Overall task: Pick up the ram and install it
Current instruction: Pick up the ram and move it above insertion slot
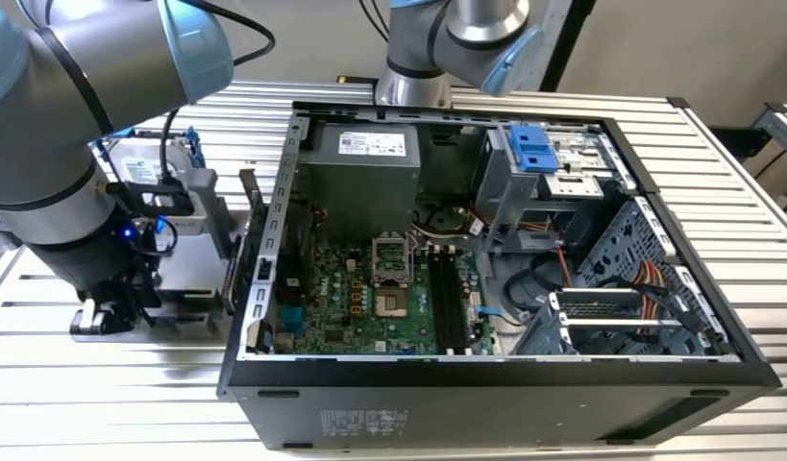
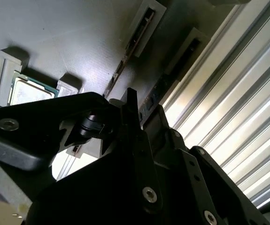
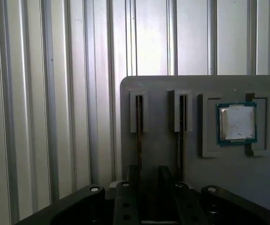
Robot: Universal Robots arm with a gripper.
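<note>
Robotics lab bench, up close.
An industrial robot arm (image 1: pixel 60 144) and an opened computer case (image 1: pixel 496 403) share a slatted aluminium table (image 1: pixel 98 403).

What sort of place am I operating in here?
Likely a robotics lab bench for computer assembly: an open desktop case sits on a slatted metal table, and a grey fixture tray holds ram sticks and a processor.

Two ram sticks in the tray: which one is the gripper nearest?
The ram stick standing farther from the processor; the gripper lines up with it. The other stick stands next to the processor.
</note>
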